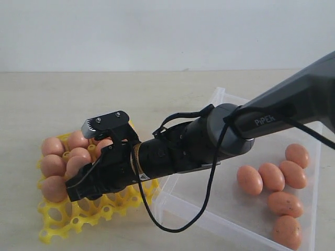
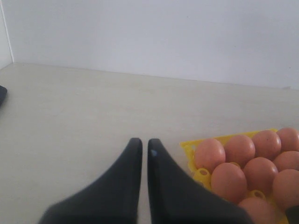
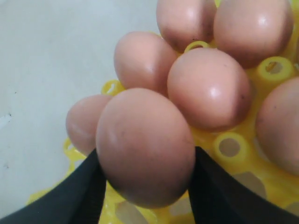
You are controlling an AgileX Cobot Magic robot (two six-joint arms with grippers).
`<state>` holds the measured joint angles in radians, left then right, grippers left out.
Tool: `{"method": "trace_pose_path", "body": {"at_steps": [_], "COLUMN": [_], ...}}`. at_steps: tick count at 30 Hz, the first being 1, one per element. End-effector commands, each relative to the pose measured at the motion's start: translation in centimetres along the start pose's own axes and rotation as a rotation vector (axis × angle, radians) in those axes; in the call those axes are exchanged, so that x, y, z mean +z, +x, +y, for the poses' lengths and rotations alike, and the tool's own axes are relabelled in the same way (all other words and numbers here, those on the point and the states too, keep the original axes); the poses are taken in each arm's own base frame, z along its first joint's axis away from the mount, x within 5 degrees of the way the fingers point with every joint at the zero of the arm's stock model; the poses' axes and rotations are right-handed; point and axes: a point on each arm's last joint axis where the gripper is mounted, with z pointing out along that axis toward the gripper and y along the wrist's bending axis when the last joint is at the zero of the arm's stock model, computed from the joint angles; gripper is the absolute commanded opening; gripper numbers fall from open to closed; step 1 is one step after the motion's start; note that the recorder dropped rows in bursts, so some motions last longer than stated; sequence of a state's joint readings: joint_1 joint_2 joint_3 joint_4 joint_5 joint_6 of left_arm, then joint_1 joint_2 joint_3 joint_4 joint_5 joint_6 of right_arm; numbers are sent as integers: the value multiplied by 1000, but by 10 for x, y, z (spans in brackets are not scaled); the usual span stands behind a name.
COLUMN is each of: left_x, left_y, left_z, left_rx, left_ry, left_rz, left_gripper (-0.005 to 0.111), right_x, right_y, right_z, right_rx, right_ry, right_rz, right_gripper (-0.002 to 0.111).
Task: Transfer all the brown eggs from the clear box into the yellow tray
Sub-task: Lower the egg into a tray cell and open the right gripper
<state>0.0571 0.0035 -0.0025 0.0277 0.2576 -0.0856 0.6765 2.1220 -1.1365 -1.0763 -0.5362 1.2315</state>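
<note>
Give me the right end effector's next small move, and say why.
Probably ease the right end effector down and seat the brown egg it clamps in one of the empty cups, then open. The egg hangs just above the yellow tray, close beside the seated eggs, so a short, careful descent looks enough.

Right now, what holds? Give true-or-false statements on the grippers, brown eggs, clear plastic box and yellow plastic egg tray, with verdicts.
1. The right gripper holds an orange-brown oval egg over the yellow lattice egg tray. True.
2. The clear shallow plastic box is empty. False: several brown eggs lie in it.
3. The left gripper is wide open. False: it is shut, holding nothing.
4. The tray has unfilled cups. True.
</note>
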Motion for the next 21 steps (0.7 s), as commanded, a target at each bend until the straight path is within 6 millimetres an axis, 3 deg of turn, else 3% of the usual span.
{"method": "trace_pose_path", "body": {"at_steps": [1,5,14,21], "left_x": [0,0,0,0], "left_y": [0,1,1,0], "left_z": [0,0,0,0], "left_rx": [2,2,2,2], "left_ry": [-3,-3,-3,-3], "left_rz": [-5,-3,-3,-5], "left_gripper": [4,4,4,4], "right_x": [1,1,1,-7], "right_y": [1,1,1,-11], "right_z": [-1,-1,-1,5], "right_rx": [-16,-18,-20,-89], "right_ry": [6,8,8,11], "right_rz": [6,7,7,-23], "right_gripper": [51,57,57,57]}}
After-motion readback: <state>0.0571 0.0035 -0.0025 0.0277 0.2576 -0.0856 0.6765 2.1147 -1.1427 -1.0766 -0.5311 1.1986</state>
